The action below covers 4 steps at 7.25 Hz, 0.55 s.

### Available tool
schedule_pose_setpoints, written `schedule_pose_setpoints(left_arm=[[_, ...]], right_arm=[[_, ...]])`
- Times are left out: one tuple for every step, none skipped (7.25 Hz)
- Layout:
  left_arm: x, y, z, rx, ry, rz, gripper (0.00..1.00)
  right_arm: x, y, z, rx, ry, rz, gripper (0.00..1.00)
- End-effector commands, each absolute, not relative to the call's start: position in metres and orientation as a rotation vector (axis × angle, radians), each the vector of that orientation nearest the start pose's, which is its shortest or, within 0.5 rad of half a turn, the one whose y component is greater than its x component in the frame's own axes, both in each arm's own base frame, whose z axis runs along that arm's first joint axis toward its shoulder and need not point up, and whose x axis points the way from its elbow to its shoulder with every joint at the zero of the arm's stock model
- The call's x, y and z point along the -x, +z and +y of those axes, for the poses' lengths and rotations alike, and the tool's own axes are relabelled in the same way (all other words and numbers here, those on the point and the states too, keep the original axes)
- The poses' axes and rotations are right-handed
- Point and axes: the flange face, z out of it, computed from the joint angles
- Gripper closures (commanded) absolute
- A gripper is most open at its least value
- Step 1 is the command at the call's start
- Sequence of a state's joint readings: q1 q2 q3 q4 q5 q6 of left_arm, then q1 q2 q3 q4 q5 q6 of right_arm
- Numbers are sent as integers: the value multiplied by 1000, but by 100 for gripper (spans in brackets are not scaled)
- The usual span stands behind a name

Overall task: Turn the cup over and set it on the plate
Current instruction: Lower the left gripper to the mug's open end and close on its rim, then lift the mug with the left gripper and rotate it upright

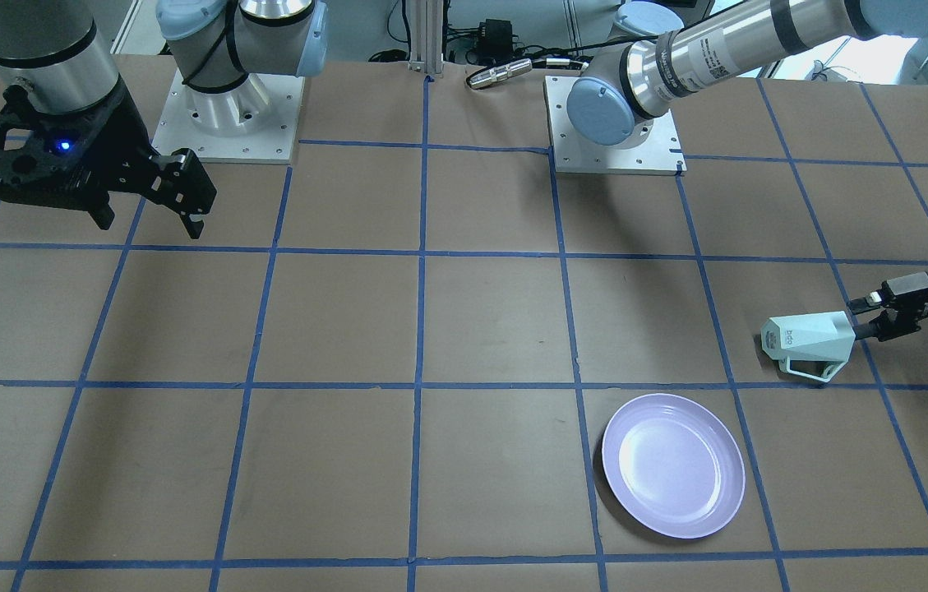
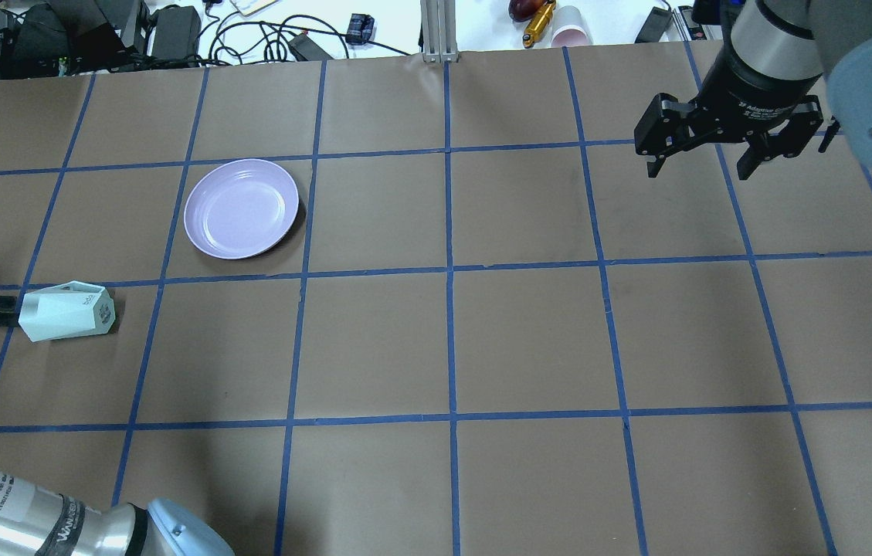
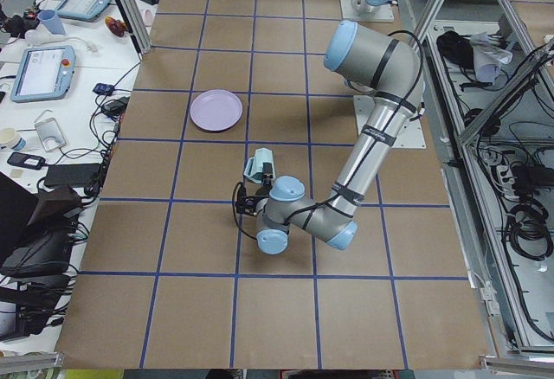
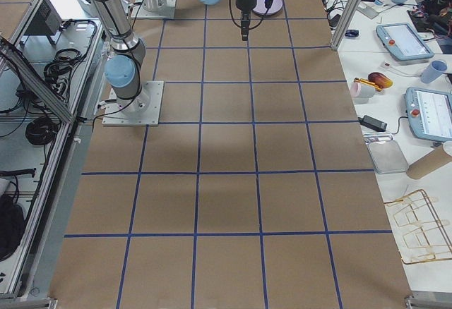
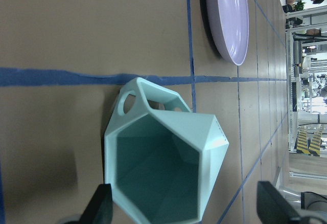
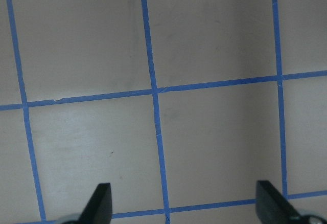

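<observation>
**Cup on its side, left jaws wide at its mouth**

Left gripper (image 1: 864, 319) comes in low and level. Jaws are spread wide and clamped on nothing. Wrist view looks straight into the cup (image 1: 809, 335) mouth. One fingertip sits just beside the rim; can't tell if it touches. My read: the level approach sets up a pinch on the rim wall, so a wrist roll can bring the mouth up.

Cup looks to be lying on the table (image 1: 431, 329), lettered base pointing toward table centre. Handle is low, on the plate side. Inside is teal, nothing in it.

Plate (image 1: 673, 464) is near the cup but apart from it, toward the operators' side. Nothing on it. Should be a short carry after the flip.

Right gripper (image 2: 698, 171) hangs above the far end, well apart, jaws open, only taped grid below. Probably parked out of the way.

Judgement: grasp not yet made; flip and place both still to do. Risk: the faceted wall could slip in the pinch during the roll.
</observation>
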<state>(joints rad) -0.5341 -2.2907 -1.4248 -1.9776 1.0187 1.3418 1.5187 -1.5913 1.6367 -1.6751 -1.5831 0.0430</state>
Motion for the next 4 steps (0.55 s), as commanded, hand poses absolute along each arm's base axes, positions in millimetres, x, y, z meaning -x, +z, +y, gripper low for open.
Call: schedule_pose_setpoints(left_arm=[[-408,133,-462,3,114,-2024,0],[-399,131,-464,-17,119,-1993,0],[-399,131,-464,-17,122,-1992,0],[-399,130,-464,-18,120,-1990,0]], right_arm=[[-107,476,-495,-150,-92,3148,0],[-106,476,-494,-150,-94,3149,0],[-106,477,-494,-150,-94,3149,0],[-107,477,-494,-150,-94,3148,0]])
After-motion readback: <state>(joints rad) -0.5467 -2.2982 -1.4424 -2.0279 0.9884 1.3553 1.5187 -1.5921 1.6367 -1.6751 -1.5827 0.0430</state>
